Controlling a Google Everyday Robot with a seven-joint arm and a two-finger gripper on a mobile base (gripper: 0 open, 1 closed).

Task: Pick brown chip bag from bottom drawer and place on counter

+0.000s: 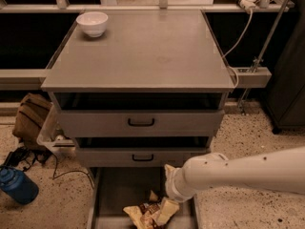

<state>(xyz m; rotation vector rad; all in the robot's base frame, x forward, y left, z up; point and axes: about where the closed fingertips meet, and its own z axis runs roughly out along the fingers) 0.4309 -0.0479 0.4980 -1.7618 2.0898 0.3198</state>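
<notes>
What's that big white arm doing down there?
The robot's arm is reaching into the open bottom drawer. Its gripper is down at the brown chip bag, which lies on the drawer floor, not lifted yet. The counter above has a white bowl in its far corner.

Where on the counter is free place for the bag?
All the counter is bare except its far-left corner, by the white bowl. Crowded: the bottom drawer front, where the pincer is at the brown chip bag.

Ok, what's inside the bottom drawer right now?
The brown chip bag lies in the bottom drawer, the gripper over one end, hiding part of it. The drawer's front is unseen.
</notes>
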